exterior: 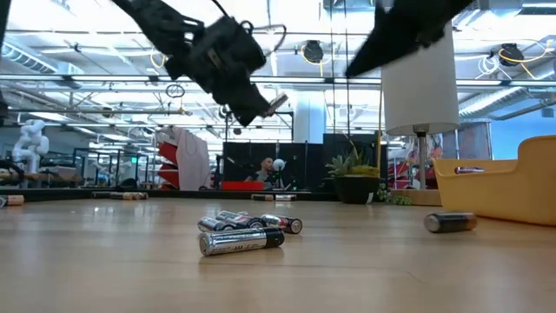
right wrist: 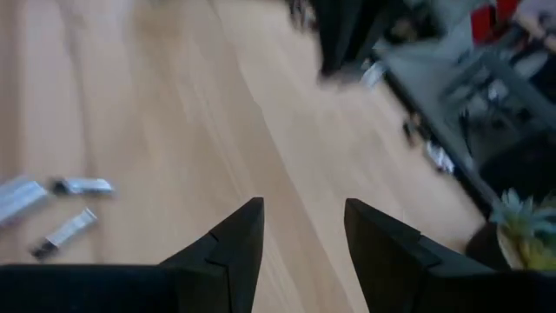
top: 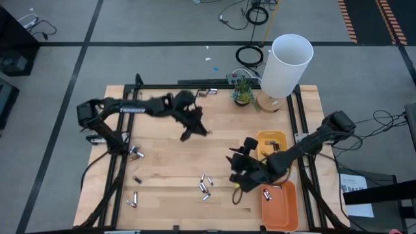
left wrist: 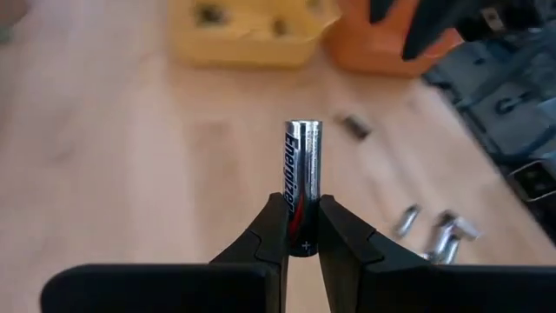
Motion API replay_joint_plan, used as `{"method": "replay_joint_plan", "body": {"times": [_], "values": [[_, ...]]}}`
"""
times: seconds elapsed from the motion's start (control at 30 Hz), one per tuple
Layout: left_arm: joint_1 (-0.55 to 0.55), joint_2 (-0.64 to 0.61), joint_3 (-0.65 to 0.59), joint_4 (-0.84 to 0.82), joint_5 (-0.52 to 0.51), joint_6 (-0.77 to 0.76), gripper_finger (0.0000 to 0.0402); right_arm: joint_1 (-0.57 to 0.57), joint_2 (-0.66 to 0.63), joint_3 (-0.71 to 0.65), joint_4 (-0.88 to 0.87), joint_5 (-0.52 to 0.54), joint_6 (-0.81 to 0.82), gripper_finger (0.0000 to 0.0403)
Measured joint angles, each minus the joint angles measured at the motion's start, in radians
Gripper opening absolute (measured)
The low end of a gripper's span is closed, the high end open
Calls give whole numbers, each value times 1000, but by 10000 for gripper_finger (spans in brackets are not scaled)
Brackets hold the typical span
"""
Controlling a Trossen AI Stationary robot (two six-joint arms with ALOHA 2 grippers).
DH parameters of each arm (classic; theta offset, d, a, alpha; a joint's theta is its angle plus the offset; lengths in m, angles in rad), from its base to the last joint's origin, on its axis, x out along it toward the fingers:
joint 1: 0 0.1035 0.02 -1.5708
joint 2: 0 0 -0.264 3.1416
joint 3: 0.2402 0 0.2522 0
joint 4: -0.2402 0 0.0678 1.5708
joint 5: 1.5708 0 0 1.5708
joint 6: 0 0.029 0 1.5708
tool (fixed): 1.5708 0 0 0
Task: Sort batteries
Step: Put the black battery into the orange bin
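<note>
**Left gripper holding one cell; right gripper empty above the board**

Although the overhead picture shows both my arms, my fingertips there are dark shapes and I cannot read their gap from it; the wrist pictures settle it. My left gripper (left wrist: 303,228) is clamped on a silver battery (left wrist: 302,178) with a printed label, its lower end pinched between my two fingers and the rest standing up clear of them. In the overhead frame this gripper (top: 193,132) sits centre-left, above the bare wooden table (top: 162,156). In the level view it (exterior: 261,106) hangs at upper centre with a pale tip showing, well clear of the tabletop.

My right gripper (right wrist: 302,228) stands open with nothing between the fingers. Overhead it (top: 238,170) lies lower right of centre, just left of the yellow tray (top: 272,138) and the orange tray (top: 281,207).

Loose batteries (top: 205,186) lie in a small cluster at lower centre, to the left of my right gripper; others (top: 134,153) lie scattered at the left edge of the table. The yellow tray's contents are partly hidden by my right arm. In the level view the cluster (exterior: 247,229) lies at centre, one cell (exterior: 449,223) apart at right.
</note>
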Motion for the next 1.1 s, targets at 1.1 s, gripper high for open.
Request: {"method": "replay_joint_plan", "body": {"times": [1.1], "values": [[-545,143,-62,716,-354,-67,49,247,-33,177,72,-95,6,153]]}}
